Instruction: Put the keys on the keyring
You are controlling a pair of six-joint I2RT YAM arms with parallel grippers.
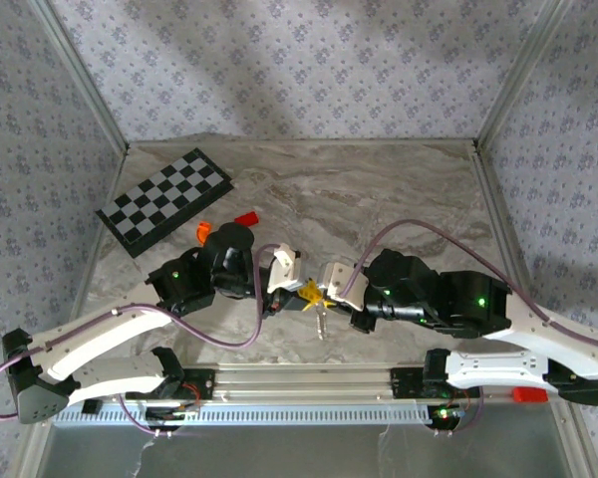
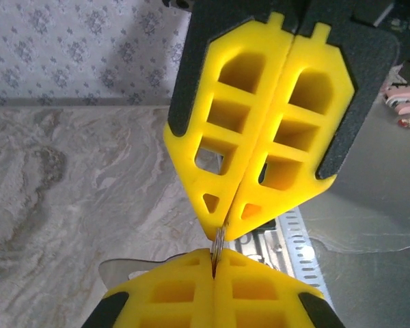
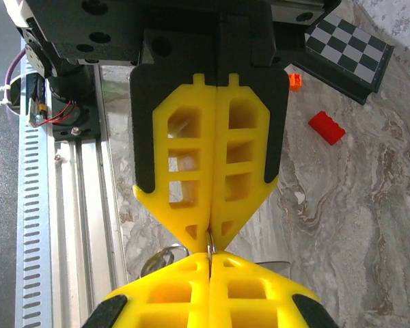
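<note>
Chessboard [image 1: 164, 201], red block [image 1: 245, 218] obstruct far left

We see a folded chessboard [image 1: 165, 202] at the upper left of the overhead view, lying on the grey marbled table [image 1: 399, 184]. Just right of its lower corner sit an orange curved piece [image 1: 203, 231] and a red block [image 1: 246, 219], slightly apart.

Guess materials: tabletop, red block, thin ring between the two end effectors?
Tabletop: stone-look slab, grey-brown veining, matt; could be printed laminate. Red block: moulded plastic by its look, slight gloss, bumps on top. Ring: likely metal, thin silvery edge with a glint.
</note>
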